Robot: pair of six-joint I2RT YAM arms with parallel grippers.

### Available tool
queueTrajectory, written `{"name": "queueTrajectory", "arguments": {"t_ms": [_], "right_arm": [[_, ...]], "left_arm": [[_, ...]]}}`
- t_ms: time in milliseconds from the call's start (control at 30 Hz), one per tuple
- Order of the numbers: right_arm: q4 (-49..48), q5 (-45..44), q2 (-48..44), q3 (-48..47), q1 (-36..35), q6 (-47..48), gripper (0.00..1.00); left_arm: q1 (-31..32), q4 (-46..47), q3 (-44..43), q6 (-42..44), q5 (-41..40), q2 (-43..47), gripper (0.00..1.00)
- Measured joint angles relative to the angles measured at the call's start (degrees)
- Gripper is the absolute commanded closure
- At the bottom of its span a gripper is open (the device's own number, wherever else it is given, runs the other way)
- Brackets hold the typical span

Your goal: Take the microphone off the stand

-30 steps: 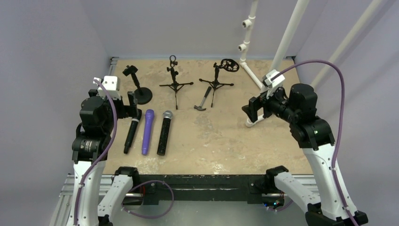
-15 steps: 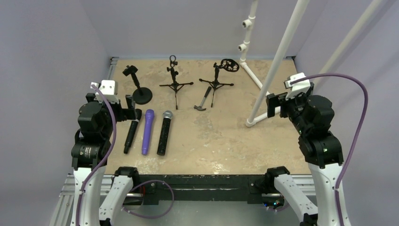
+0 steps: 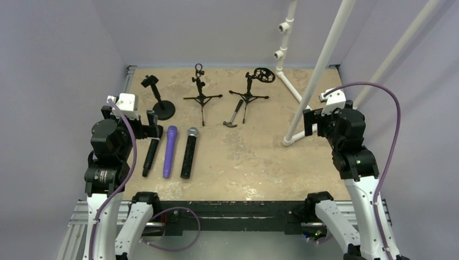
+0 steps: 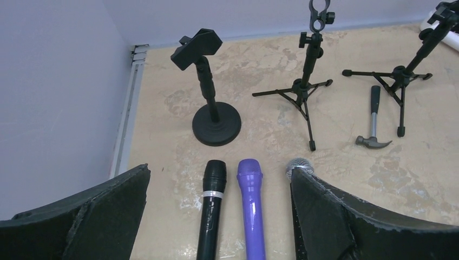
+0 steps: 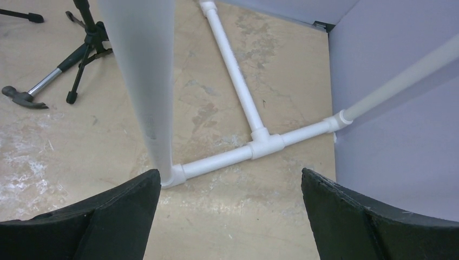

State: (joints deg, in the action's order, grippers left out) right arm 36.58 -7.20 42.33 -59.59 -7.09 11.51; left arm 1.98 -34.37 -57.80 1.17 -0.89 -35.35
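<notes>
Three microphones lie side by side on the table at the left: a black one (image 3: 151, 156) (image 4: 211, 216), a purple one (image 3: 170, 151) (image 4: 252, 211) and a black one with a silver grille (image 3: 189, 152) (image 4: 299, 164). Behind them stand a round-base stand (image 3: 158, 100) (image 4: 214, 108), a tripod stand (image 3: 201, 89) (image 4: 308, 81) and a tripod with a round mount (image 3: 254, 86). No stand holds a microphone. My left gripper (image 3: 151, 123) (image 4: 220, 173) is open and empty above the microphone heads. My right gripper (image 3: 309, 122) (image 5: 230, 172) is open and empty at the right, over the base pipes of the white PVC frame.
A small hammer (image 3: 234, 114) (image 4: 373, 122) lies between the two tripods. A white PVC pipe frame (image 3: 295, 89) (image 5: 227, 160) rises at the back right, one slanted pole (image 5: 143, 81) just left of my right gripper. Purple walls close in on both sides.
My right arm has swung from left of the slanted pipe to its right. My left arm has only shifted slightly. The microphones have not moved.
</notes>
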Motion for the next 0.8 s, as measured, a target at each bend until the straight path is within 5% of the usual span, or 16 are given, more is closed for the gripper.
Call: {"name": "queueTrajectory", "arguments": {"t_ms": [800], "right_arm": [[-7.0, -2.2, -2.6, 11.1, 1.2, -3.4, 0.02]], "left_arm": [[0.0, 3.9, 6.0, -0.1, 6.6, 3.0, 0.00]]}}
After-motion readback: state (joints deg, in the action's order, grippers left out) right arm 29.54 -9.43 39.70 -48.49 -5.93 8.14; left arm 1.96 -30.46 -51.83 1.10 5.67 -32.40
